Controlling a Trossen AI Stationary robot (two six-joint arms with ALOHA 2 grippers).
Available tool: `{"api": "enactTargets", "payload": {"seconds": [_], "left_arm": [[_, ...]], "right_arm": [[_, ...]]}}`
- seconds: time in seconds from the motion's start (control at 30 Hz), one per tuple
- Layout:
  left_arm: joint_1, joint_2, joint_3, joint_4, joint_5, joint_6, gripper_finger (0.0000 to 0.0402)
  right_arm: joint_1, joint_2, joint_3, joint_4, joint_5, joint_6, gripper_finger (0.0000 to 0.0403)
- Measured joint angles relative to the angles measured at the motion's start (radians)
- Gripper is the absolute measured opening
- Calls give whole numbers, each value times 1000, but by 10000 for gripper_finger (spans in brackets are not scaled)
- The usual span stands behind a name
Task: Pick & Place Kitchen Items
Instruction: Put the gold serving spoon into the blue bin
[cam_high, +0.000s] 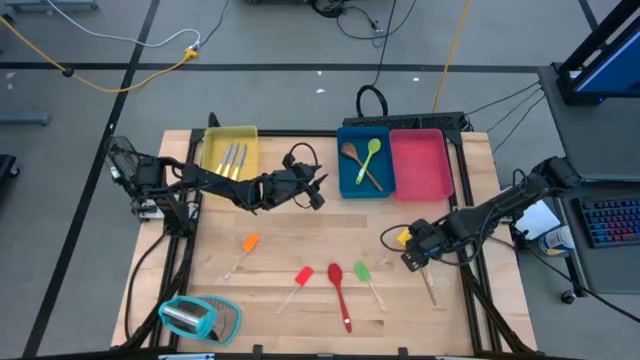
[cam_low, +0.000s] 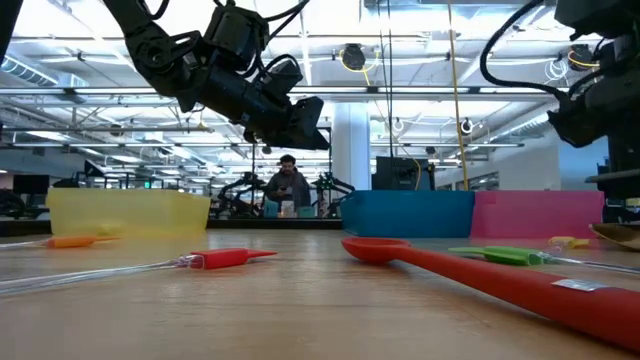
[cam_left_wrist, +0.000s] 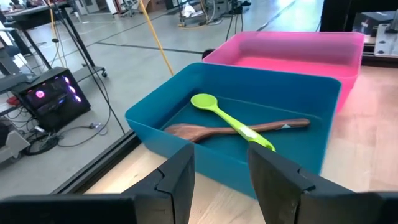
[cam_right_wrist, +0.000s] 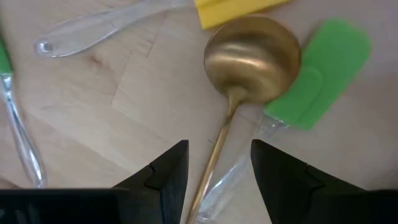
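Right gripper (cam_right_wrist: 214, 171) low over the table, fingers parted, nothing between the pads; the slim handle of the gold spoon (cam_right_wrist: 252, 59) runs up through the gap without visible contact. Spoon bowl lies just ahead of the fingertips, overlapping a green-headed spatula (cam_right_wrist: 326, 71) whose clear handle lies alongside the gold one. Yellow-headed spatula (cam_right_wrist: 233, 11) just beyond the spoon bowl, its clear handle trailing off to one side. Another clear handle with a green tip (cam_right_wrist: 15, 130) farther out to that side. In the high view this gripper (cam_high: 418, 252) sits near the table's right edge, well short of the pink tray (cam_high: 421, 165). Left gripper (cam_left_wrist: 221, 180) hangs above the table, jaws apart and empty, just to the left of the blue tray (cam_left_wrist: 149, 121). Inside that tray, directly ahead of the fingers, a light green spoon (cam_left_wrist: 230, 118) lies crossed over a brown wooden spoon (cam_left_wrist: 199, 132). Pink tray touches the blue one on its far side. Behind this gripper, the yellow tray (cam_high: 215, 135) holds silver cutlery (cam_high: 232, 160). Farther out on the open table: orange-headed spatula (cam_high: 249, 243), red-headed spatula (cam_high: 302, 277), red spoon (cam_high: 338, 290), all well apart from both grippers. Teal-and-clear rounded object (cam_high: 195, 317) at the near left corner. A person (cam_low: 288, 190) shows in the room beyond.
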Motion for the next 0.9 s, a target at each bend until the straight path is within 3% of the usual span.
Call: {"api": "enactTargets", "payload": {"seconds": [0.17, 0.4, 0.9], "left_arm": [[17, 0, 0, 2, 0, 1, 152], [30, 0, 0, 29, 8, 1, 152], [39, 0, 0, 58, 64, -1, 152]], "right_arm": [[22, 69, 0, 99, -4, 7, 166], [26, 152, 4, 122, -89, 6, 166], [26, 112, 0, 123, -78, -16, 166]]}}
